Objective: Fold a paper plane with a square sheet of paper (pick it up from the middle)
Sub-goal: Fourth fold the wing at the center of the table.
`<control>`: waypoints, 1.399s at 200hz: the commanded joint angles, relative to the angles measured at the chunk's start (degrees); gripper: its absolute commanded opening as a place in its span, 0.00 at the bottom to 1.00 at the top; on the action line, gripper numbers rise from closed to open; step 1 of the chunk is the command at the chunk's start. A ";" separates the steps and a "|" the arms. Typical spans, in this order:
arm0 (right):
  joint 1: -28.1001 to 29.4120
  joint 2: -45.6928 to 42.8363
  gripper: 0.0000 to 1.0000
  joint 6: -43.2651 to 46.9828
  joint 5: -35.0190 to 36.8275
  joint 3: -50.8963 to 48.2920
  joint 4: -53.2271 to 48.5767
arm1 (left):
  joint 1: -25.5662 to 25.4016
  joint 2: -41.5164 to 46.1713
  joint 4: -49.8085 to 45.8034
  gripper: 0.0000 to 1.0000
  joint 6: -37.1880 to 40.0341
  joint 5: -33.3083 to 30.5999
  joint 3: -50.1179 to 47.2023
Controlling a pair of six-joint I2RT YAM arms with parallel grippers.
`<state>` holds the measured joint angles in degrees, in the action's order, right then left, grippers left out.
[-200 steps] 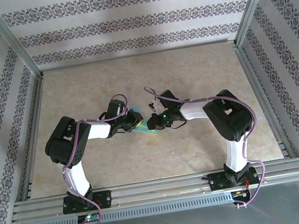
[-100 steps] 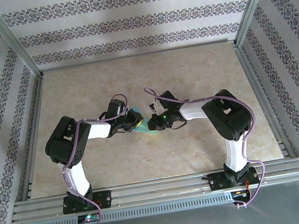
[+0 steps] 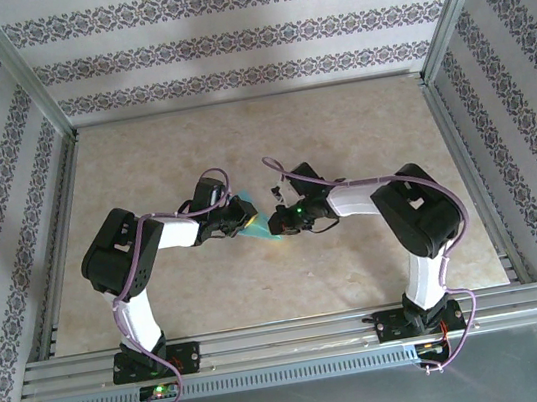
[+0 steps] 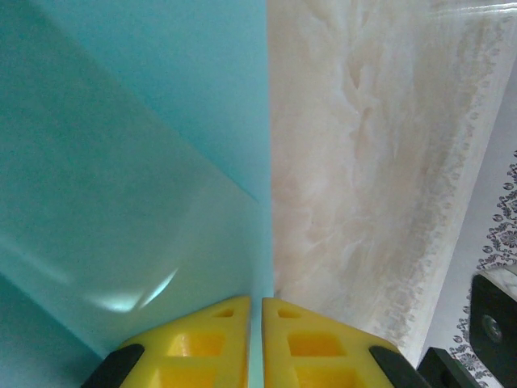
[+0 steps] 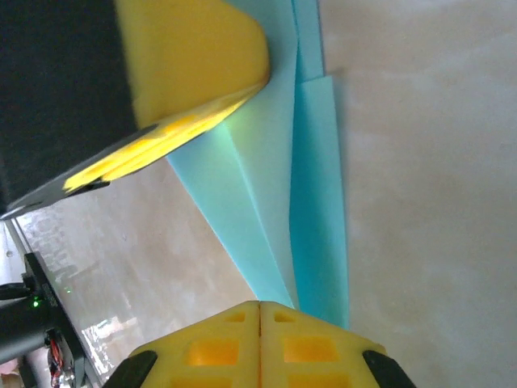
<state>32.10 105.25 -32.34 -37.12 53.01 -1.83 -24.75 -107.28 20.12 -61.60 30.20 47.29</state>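
The square sheet of paper is teal and folded into a long narrow shape with layered flaps. It lies on the table between the two arms. My left gripper is slightly open around it: in the left wrist view a thin teal edge runs between the yellow fingertips and the sheet spreads away to the left. My right gripper is shut, its tips together over the pointed end of the folded paper, which slips beneath one pad. A yellow left fingertip rests on the paper's far end.
The tabletop is beige marble-patterned, bounded by metal rails at the near edge and patterned walls on three sides. Both arms bend inward so their wrists nearly meet at the middle. The right arm's black link shows at the left wrist view's lower right.
The right arm's elbow has shifted slightly to the right and its wrist has turned a little. The left arm and the paper have stayed in place.
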 commanded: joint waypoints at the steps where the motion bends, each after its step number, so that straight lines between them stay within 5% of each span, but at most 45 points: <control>1: -0.11 -1.04 0.07 1.73 0.18 -1.45 -2.75 | -0.28 -1.96 -4.91 0.12 0.17 -1.15 0.09; 76: -0.11 1.99 0.07 2.01 2.66 -1.60 -3.62 | -0.15 -2.10 -5.27 0.12 0.26 -1.10 0.16; 140: -0.24 -8.04 0.13 1.25 4.04 -1.40 -1.35 | -0.16 -2.11 -5.42 0.12 0.29 -0.97 -0.01; 280: 2.02 3.73 0.08 0.55 7.27 6.05 -4.47 | -0.22 -1.60 -3.33 0.13 0.16 1.00 0.34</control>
<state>34.35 108.25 -31.38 -32.10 58.76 -5.21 -24.75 -107.31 20.08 -61.60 30.48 47.31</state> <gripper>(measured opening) 0.079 0.126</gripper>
